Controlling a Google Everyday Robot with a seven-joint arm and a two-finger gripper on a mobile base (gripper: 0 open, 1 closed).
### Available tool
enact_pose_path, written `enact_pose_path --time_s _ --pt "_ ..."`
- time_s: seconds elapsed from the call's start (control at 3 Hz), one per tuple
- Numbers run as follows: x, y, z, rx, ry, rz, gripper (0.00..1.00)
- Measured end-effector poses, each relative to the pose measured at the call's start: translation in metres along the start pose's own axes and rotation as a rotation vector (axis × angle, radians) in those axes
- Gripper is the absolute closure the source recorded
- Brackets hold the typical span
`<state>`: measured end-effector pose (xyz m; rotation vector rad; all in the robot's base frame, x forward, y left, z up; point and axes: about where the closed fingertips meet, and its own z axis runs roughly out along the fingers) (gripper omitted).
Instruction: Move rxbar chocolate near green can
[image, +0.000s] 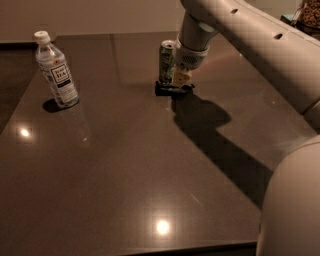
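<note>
Three things on the bench (125, 175): bottle (56, 70), can (166, 60), bar (169, 90).
Bar: black and flat, lying on the bench toward the far edge, about midway between the left and right edges. It sits just in front of the can, on the can's near-edge side, too close to tell whether the two touch.
Can: green with a silver top, upright near the far edge.
Can contents: cannot tell, and the top is too dim to read as open or sealed.
Gripper (180, 82): pointing down, its tip at the bar's right half, just right of the can. It looks to be in contact with the bar.
Grip state: cannot tell whether it is wide, narrow or clamped on the bar.
In the way: the gripper covers part of the bar and the can's right side.
Arm (250, 35): pale, coming in from the far right corner and passing above the right part of the bench.
Shadow (215, 135): a dark band running from the bar toward the near right corner.
Bottle: clear plastic with a white cap and a label, upright near the far left corner, well apart from can and bar.
Bottle contents: clear, but the level cannot be told.
Robot body (292, 200): a pale bulk overlapping the near right corner.
Glints (161, 226): one bright spot by the near edge, another by the left edge.
</note>
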<state>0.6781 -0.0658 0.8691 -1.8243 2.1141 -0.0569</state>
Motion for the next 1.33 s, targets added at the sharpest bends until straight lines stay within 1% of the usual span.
enact_pose_path --time_s 0.33,0.67,1.0,1.33 --pt "0.0095 -0.0035 -0.0015 0.005 0.021 -0.005 0.53" --pt "0.0082 -0.0029 0.0009 0.002 0.019 -0.005 0.30" --pt "0.0077 -0.0025 0.0049 -0.002 0.020 -0.007 0.00" --pt "0.0077 -0.0025 0.0050 -0.002 0.020 -0.007 0.00"
